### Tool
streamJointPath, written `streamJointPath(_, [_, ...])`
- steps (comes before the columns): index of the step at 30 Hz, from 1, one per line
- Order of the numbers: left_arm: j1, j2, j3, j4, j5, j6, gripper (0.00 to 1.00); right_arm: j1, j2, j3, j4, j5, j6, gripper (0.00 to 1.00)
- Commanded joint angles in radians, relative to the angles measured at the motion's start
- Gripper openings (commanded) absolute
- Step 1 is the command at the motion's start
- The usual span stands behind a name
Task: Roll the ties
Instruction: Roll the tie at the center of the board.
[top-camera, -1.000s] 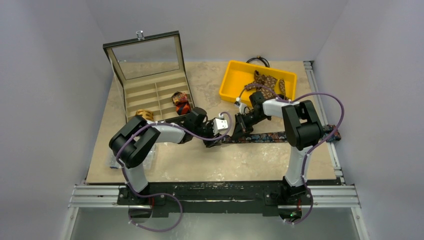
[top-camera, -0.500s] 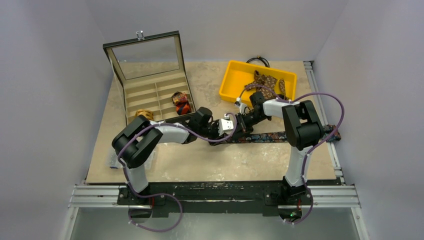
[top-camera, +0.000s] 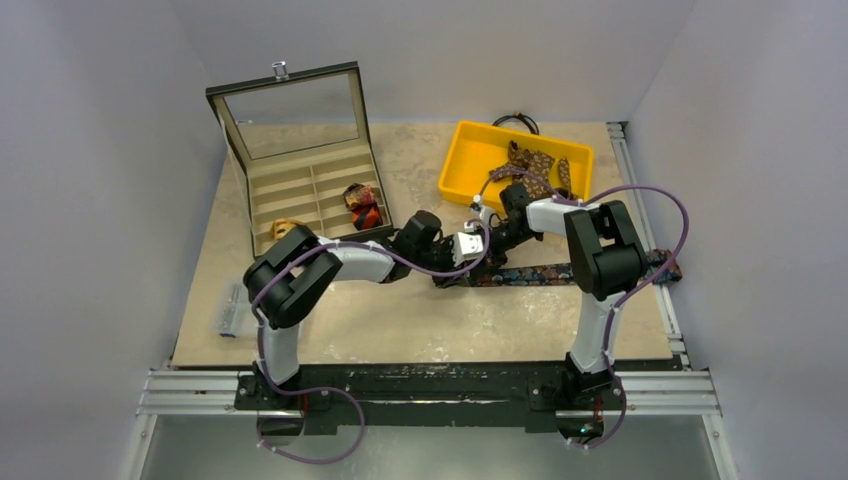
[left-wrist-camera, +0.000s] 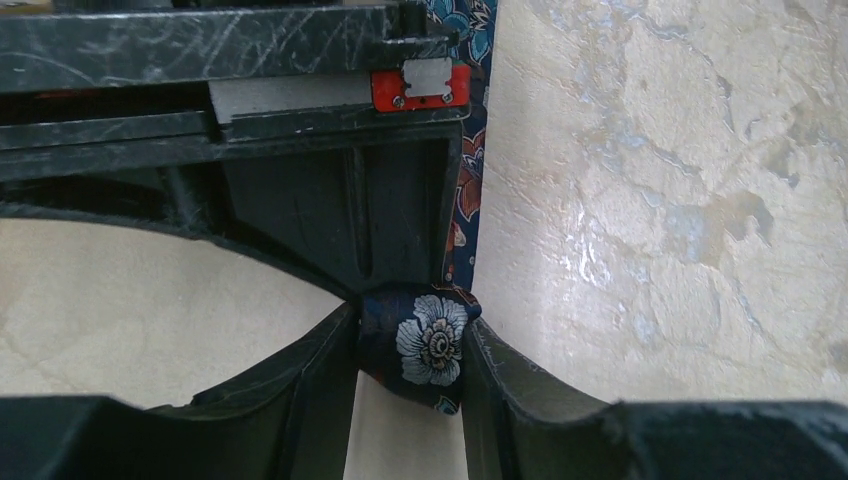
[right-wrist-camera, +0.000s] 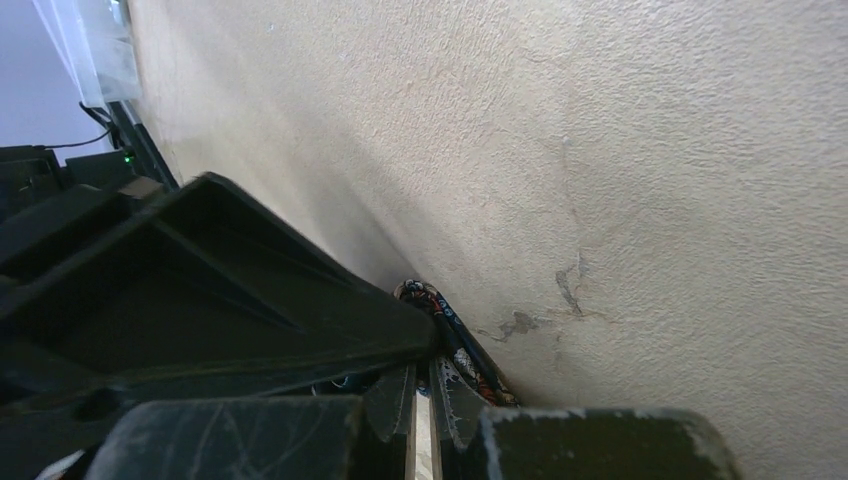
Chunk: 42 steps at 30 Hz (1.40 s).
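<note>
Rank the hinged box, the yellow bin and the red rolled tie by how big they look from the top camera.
Largest to smallest:
1. the box, its lid standing open
2. the yellow bin
3. the red rolled tie, far smaller, inside the box

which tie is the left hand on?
The navy floral tie on the table, rolled end in the left hand. Others sit in the box and yellow bin.

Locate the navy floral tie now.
Top view, centre-right: the navy floral tie lies flat on the table, near side of the yellow bin, rolled end in the left gripper.
</note>
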Motion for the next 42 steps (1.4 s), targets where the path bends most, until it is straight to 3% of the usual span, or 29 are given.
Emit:
streamJointPath(1, [-0.022,0.085,0.027,0.077,-0.007,-0.049,0.38,0.013,0.032,-0.033,0.084,0.118,-0.018,0.00])
streamJointPath(7, [-0.022,0.100,-0.019,0.062,-0.010,-0.014,0.37,0.012,0.020,-0.039,0.080,0.098,-0.022,0.00])
streamJointPath(12, [-0.017,0.070,-0.035,-0.059,-0.107,0.035,0.28,0.005,-0.030,-0.023,0.048,0.071,-0.019,0.00])
streamJointPath(17, [-0.004,0.022,-0.046,-0.177,-0.099,0.056,0.21,-0.032,-0.084,0.030,-0.039,0.063,-0.038,0.13])
streamJointPath(23, [0.004,0.015,-0.011,-0.306,-0.098,0.079,0.18,-0.103,-0.126,0.064,-0.154,0.034,-0.117,0.20])
streamJointPath(25, [0.003,0.023,0.007,-0.327,-0.099,0.072,0.18,-0.104,-0.149,0.057,-0.163,0.012,-0.119,0.28])
streamJointPath(29, [0.003,0.046,0.047,-0.355,-0.098,0.038,0.19,-0.085,-0.183,0.007,-0.069,-0.070,-0.014,0.44])
streamJointPath(42, [0.003,0.071,0.091,-0.412,-0.082,0.013,0.20,0.006,-0.123,-0.047,0.116,-0.099,0.124,0.42])
